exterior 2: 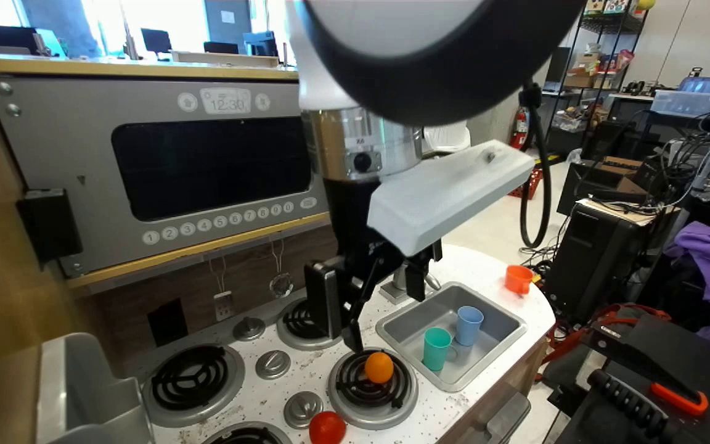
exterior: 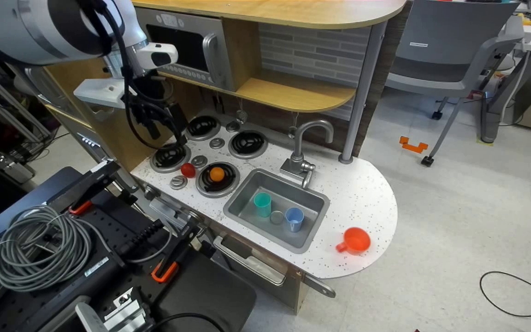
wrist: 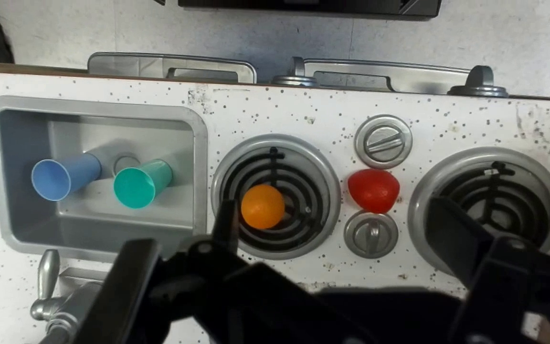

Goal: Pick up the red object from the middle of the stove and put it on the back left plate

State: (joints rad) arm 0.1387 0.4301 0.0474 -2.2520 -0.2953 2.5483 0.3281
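The small red object (exterior: 188, 170) lies on the white stove top (exterior: 265, 162) between two knobs, beside the front burners. It also shows in an exterior view (exterior 2: 327, 427) and, between those knobs, in the wrist view (wrist: 374, 190). The back left plate (exterior: 202, 127) is a black burner disc with a pale rim near the wall; it also shows in an exterior view (exterior 2: 191, 379). In the wrist view it is hidden behind the gripper. My gripper (wrist: 333, 205) is open and holds nothing. It is above the stove, its fingers left and right of the red object in the wrist view.
An orange ball (exterior: 217, 174) sits on the front right burner. A grey sink (exterior: 274, 175) holds a green cup (exterior: 262, 204) and a blue cup (exterior: 294, 219). A microwave (exterior 2: 207, 160) overhangs the back burners. The faucet (exterior: 298, 152) stands behind the sink.
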